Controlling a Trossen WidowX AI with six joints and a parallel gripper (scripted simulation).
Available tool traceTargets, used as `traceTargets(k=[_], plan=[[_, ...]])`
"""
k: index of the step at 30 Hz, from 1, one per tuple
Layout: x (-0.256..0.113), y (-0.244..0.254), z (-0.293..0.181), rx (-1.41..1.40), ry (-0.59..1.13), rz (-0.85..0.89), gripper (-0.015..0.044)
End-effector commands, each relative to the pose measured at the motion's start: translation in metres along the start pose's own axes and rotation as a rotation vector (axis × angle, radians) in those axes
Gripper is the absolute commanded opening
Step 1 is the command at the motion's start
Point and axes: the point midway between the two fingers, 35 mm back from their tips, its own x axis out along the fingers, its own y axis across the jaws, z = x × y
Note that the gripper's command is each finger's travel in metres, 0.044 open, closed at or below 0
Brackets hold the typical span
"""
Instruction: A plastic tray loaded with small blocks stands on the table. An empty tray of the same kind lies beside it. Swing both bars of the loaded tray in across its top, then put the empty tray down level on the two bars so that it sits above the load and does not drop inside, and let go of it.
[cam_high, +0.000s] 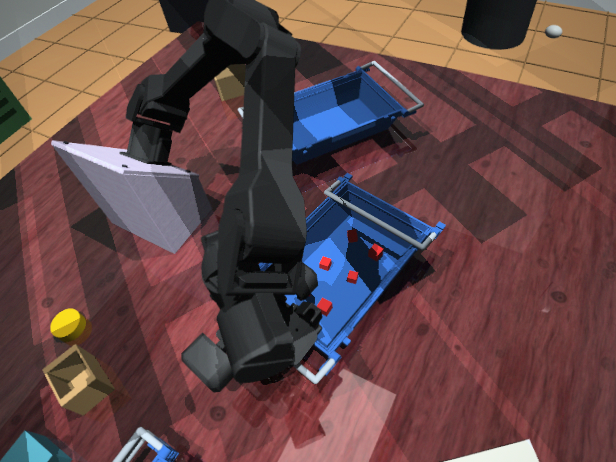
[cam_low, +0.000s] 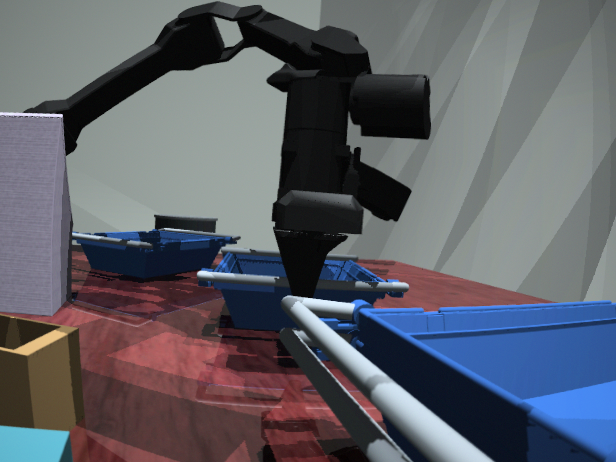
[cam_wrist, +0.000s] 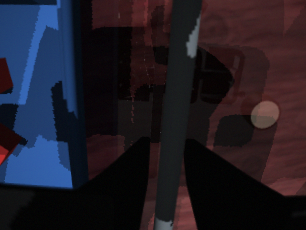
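Observation:
The loaded blue tray (cam_high: 370, 311) (cam_low: 250, 305) (cam_wrist: 71, 120) holds several small red blocks (cam_high: 325, 263). Its far bar (cam_high: 375, 218) lies in across the top near that end. Its near bar (cam_high: 325, 372) (cam_low: 240, 276) (cam_wrist: 175, 100) is out past the end wall. My gripper (cam_low: 303, 294) (cam_wrist: 166, 146) points down at the near bar, its fingertips slightly apart with the bar lined up in the gap; no grip on it shows. In the top view the arm hides the fingertips. An empty blue tray (cam_high: 325, 120) (cam_low: 115, 260) stands behind, its bars outward.
Another blue tray (cam_high: 162, 452) (cam_low: 475, 340) with an outward bar is at the front. A tall pale block (cam_high: 145, 205) (cam_low: 30, 210) stands left. An open wooden box (cam_high: 82, 382) (cam_low: 50, 380), a yellow disc (cam_high: 68, 324) and a teal object (cam_high: 32, 450) (cam_low: 35, 445) lie at front left.

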Motion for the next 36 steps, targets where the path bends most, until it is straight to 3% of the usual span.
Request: traceTargets(k=[1,15,29,36], plan=[[0.002,0.001,0.0,0.003,-0.006,0.003,0.0085],[-0.031,0.032,0.0,0.003,-0.006,0.003,0.0085],[-0.011,0.075,0.001,0.003,-0.005,0.007,0.0085],[-0.04,0.071,0.002,0.004,-0.005,0.004,0.0085]])
